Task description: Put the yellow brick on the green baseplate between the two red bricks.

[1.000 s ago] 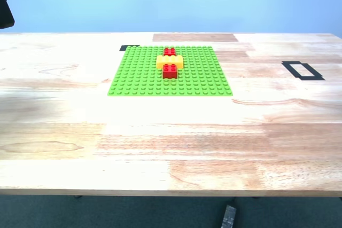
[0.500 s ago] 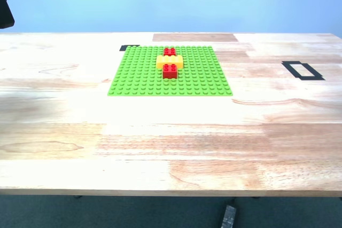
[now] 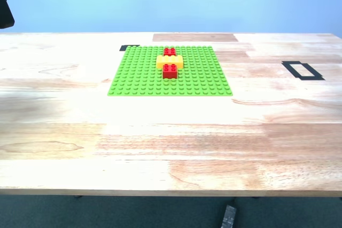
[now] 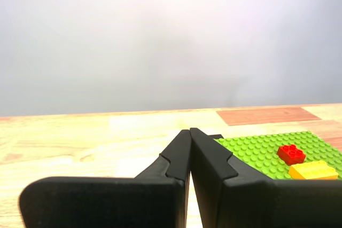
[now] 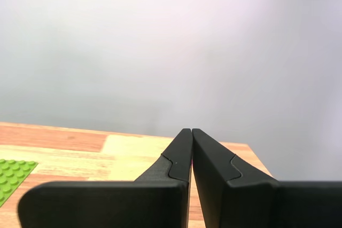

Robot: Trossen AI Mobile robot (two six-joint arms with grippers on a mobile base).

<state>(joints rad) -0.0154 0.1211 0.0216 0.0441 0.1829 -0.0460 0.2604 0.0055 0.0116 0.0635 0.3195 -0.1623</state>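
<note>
Nearest to me, both grippers are idle. My first gripper (image 4: pixel 189 131) has its jaws pressed together with nothing between them, and it looks along the surface toward a corner of the green baseplate (image 4: pixel 256 150). My second gripper (image 5: pixel 191 131) is also pressed together and empty; in its view only a small green corner of the plate shows at the lower left of the frame, so this arm sits well apart from the work. In the exterior view neither gripper appears over the plate.

Further out, the wooden surface (image 3: pixel 171 142) is bare in the lower half of the exterior frame. Beyond it, in the upper middle of the frame, lies the green baseplate (image 3: pixel 139 78). On it the yellow brick (image 3: pixel 169 61) sits crosswise, with the near red brick (image 3: pixel 170 70) touching its front side and the far red brick (image 3: pixel 169 52) touching its back side. All three look upright and level on the studs, though I cannot tell whether the yellow brick is pressed fully down.

Farther still, a black tape rectangle (image 3: pixel 302 70) marks the surface at the right of the frame.

I judge the task is finished: the yellow brick stands between the two red bricks, and nothing seems left except to keep the arms away.
</note>
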